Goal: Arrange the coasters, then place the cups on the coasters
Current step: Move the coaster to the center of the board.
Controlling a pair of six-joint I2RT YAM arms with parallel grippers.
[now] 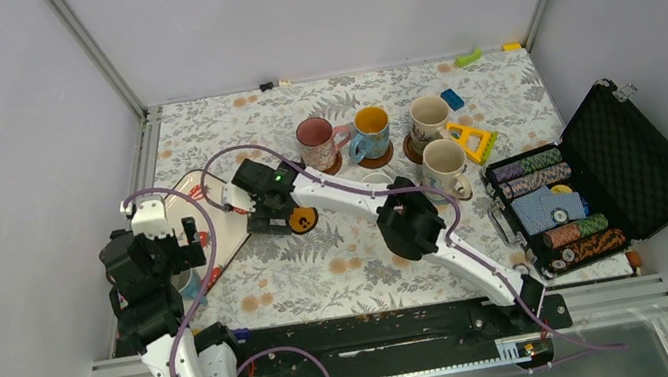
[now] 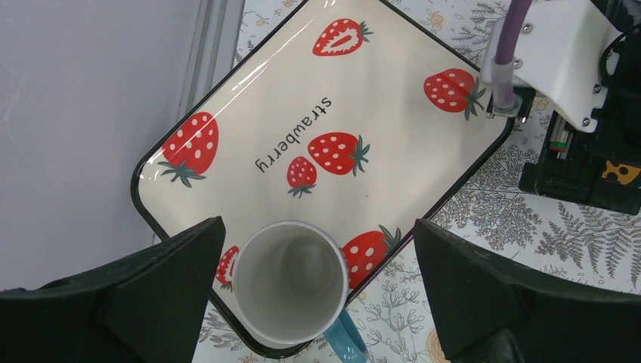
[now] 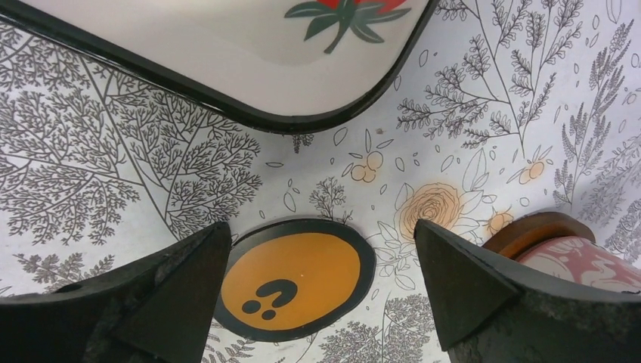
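A white-inside cup with a teal handle (image 2: 289,281) stands on the near corner of the strawberry tray (image 2: 249,113). My left gripper (image 2: 317,249) hangs open above it, one finger on each side and neither touching. The orange coaster with a black rim (image 3: 295,278) lies flat on the cloth below my open right gripper (image 3: 321,242), just off the tray corner (image 3: 227,76). From above, the pink cup (image 1: 315,139), blue cup (image 1: 371,129) and a cream cup (image 1: 428,118) each stand on a brown coaster. Another cream cup (image 1: 445,163) stands nearer, with the right arm partly hiding the area beside it.
An open black case of poker chips (image 1: 601,176) sits at the right edge. A yellow toy (image 1: 472,139) and a blue block (image 1: 452,99) lie by the cream cups. The pink cup on its brown coaster (image 3: 529,231) is close to my right finger. Walls enclose three sides.
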